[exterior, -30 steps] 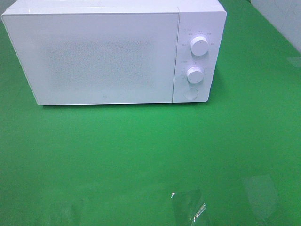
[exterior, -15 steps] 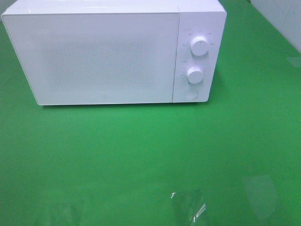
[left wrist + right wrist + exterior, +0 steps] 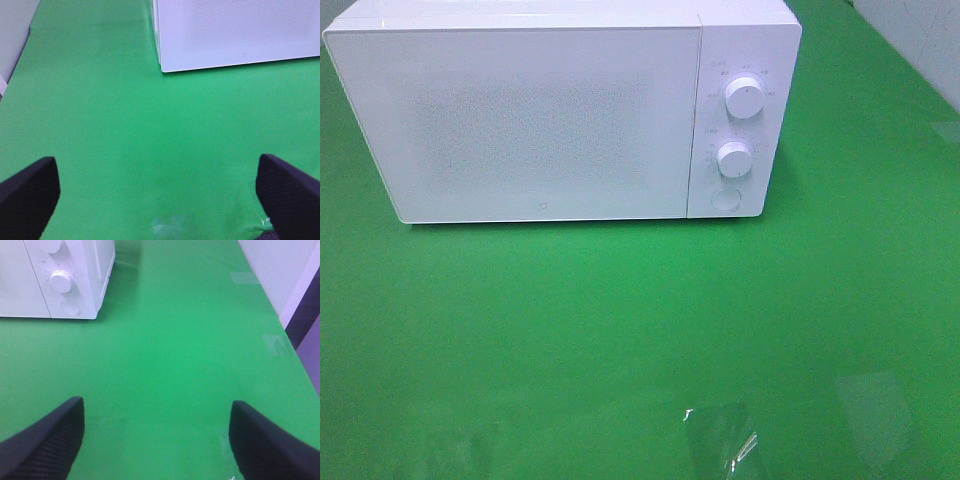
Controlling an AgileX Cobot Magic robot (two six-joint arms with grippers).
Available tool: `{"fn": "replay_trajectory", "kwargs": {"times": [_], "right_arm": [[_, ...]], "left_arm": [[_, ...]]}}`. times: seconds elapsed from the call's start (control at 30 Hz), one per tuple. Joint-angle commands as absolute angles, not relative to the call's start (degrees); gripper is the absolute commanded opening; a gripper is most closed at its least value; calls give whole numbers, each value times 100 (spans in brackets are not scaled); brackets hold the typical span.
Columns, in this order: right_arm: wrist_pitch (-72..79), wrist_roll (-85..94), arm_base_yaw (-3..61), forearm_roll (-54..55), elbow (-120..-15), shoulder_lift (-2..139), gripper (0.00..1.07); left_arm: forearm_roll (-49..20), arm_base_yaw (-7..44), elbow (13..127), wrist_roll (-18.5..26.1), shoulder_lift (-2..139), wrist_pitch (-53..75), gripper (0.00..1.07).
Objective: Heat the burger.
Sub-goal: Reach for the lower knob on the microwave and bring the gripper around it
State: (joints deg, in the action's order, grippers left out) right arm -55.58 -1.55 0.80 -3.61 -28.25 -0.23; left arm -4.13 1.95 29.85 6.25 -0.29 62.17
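Note:
The burger is out of view in every frame. A white microwave (image 3: 560, 110) stands at the back of the green table with its door shut; it has two round knobs and a round button on its right panel (image 3: 745, 97). It also shows in the left wrist view (image 3: 235, 32) and the right wrist view (image 3: 55, 275). My left gripper (image 3: 160, 200) is open and empty above bare green cloth. My right gripper (image 3: 157, 440) is open and empty over the cloth to the right of the microwave. Neither gripper shows in the exterior high view.
Clear tape patches lie on the green cloth near the front edge (image 3: 720, 440) and at the right (image 3: 875, 400). The table's right edge meets a pale wall (image 3: 295, 295). The left edge of the table shows in the left wrist view (image 3: 20, 55).

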Motion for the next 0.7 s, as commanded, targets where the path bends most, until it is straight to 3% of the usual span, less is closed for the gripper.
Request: {"fn": "replay_trajectory", "kwargs": {"times": [0.03, 0.7], "right_arm": [[-5506, -166, 63, -395, -2807, -178, 75], [-5162, -97, 63, -441, -3077, 401, 77]], "left_arm": [[-470, 166, 2968, 625, -166, 6136, 100], [-470, 166, 2968, 625, -166, 6136, 100]]}}
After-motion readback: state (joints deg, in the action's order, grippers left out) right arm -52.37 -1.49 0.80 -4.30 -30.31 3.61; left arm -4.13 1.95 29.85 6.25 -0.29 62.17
